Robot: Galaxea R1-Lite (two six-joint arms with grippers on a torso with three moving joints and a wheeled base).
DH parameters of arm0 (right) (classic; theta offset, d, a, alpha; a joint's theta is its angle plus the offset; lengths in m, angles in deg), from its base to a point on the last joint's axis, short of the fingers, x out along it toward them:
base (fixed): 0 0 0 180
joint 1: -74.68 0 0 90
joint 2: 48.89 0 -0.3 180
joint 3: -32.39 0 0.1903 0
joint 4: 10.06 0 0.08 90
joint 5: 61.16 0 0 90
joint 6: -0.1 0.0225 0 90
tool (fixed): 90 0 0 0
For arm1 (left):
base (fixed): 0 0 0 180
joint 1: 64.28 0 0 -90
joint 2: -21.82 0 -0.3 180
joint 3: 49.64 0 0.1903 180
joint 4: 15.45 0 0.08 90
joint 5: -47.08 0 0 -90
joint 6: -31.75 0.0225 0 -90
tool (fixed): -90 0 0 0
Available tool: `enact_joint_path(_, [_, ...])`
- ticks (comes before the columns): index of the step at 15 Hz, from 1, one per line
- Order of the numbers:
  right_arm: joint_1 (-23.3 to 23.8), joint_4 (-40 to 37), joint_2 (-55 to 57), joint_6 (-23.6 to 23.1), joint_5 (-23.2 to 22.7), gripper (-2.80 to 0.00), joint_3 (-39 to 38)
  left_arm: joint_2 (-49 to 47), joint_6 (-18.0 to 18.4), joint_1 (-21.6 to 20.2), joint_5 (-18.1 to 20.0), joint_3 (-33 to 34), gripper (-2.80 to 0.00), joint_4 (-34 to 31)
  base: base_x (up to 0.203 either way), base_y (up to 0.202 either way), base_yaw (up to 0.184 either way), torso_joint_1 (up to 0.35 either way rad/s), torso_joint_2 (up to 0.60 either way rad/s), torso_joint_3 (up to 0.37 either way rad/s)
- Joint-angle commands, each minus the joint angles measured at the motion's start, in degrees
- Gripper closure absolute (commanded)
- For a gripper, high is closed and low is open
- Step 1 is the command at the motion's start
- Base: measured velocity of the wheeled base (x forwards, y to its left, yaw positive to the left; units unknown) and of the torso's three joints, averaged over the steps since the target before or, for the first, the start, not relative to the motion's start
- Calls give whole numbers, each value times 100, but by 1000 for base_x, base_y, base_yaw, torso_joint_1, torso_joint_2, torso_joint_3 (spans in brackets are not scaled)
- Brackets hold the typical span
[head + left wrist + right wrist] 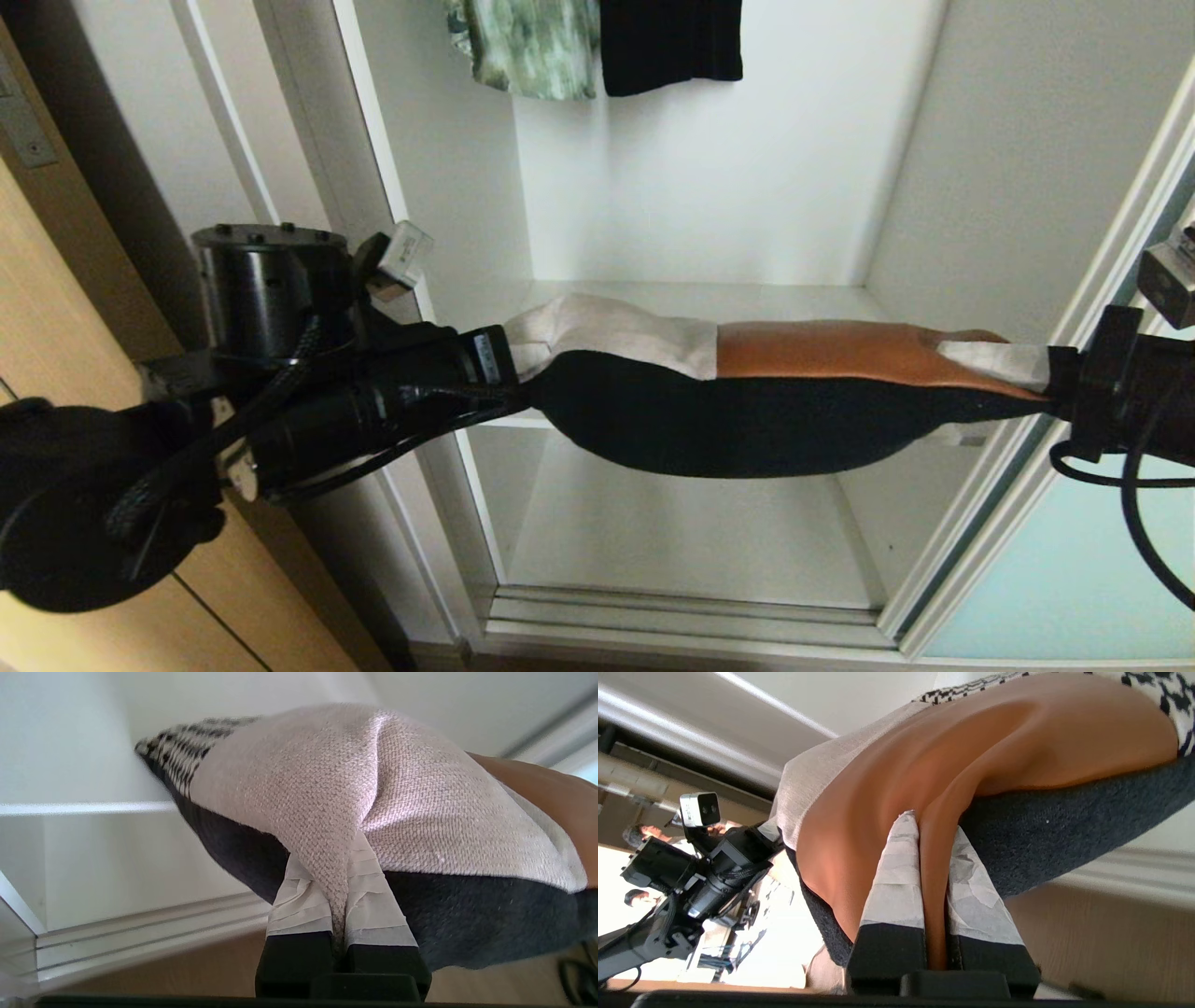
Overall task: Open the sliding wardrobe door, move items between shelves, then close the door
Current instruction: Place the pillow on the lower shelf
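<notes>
We find the cushion (pixel 747 411) slung between the two end effectors, clear of the shelf (pixel 691 301) behind it. The left end effector (pixel 341 896) pinches its beige corner; the right end effector (pixel 933 882) pinches the brown leather edge. The sliding wardrobe door (pixel 1074 569) stands apparently just beyond the right end effector.
</notes>
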Motion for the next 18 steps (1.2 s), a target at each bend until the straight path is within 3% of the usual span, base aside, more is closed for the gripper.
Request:
enact_joint_path(1, [-16,-548,-897,32,-12,0,-88,792,5,97,23,449,0,34,0,0,0,0,0,0])
enact_joint_path(8, [-22,-2001,-2290,71,-36,0,-185,2176,6,527,68,1494,0,-5,0,0,0,0,0,0])
enact_joint_path(13, [-23,-2209,-2569,104,-59,0,-417,2341,5,778,70,2190,0,27,0,0,0,0,0,0])
enact_joint_path(18, [-49,-2221,-2609,98,-34,0,-553,2290,-3,941,43,2217,0,38,-52,0,0,4,1,1])
